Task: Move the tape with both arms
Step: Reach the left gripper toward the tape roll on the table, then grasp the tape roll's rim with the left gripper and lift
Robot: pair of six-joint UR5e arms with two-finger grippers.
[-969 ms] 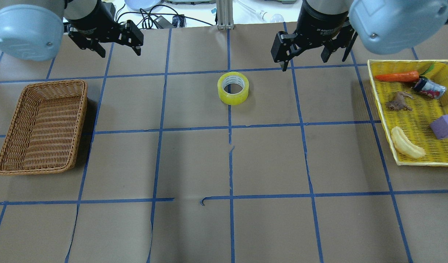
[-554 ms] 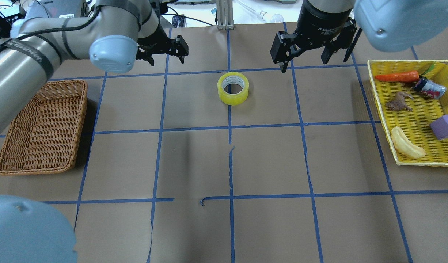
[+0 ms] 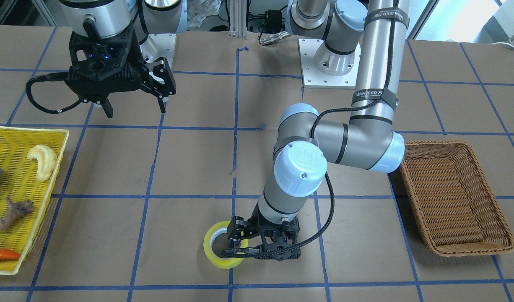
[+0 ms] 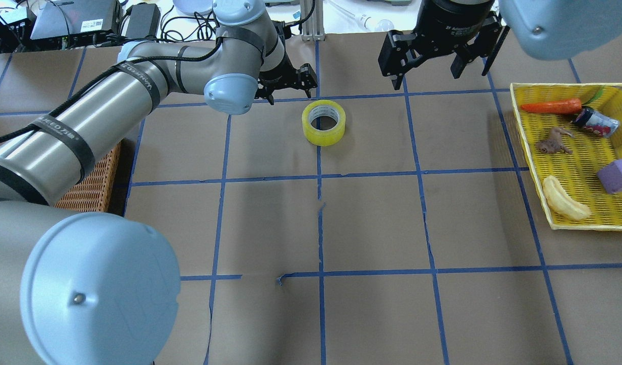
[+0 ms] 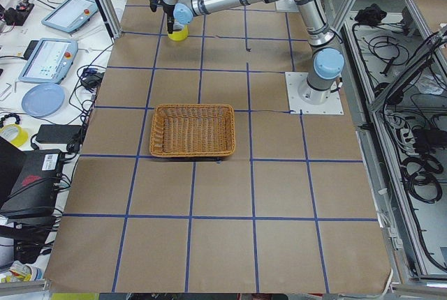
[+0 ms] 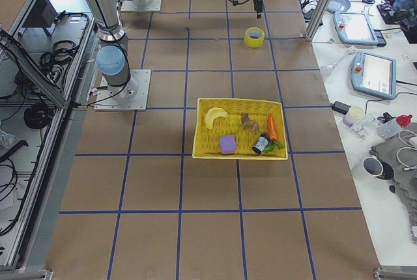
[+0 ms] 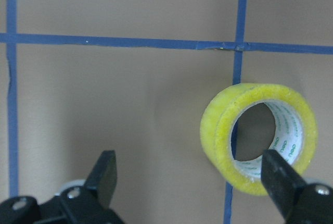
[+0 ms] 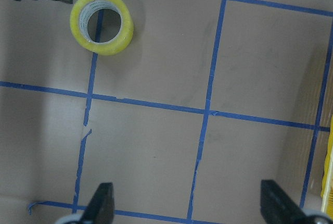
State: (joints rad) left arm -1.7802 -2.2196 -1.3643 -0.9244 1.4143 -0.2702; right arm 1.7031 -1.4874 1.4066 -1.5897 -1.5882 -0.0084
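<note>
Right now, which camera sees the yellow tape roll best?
The overhead exterior view: the tape lies whole and uncovered. The left wrist view shows it largest, but a finger of the left tool clips its edge. In the front-facing view that tool partly covers it. The side views show it small.

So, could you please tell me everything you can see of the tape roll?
The tape is a translucent yellow-green roll with a whitish printed core, lying flat, hole up, on the brown paper-covered table, astride a blue grid line near a crossing. Nothing grips it: the open left gripper hovers beside it, one of its fingers overlapping its rim in the wrist view.
</note>
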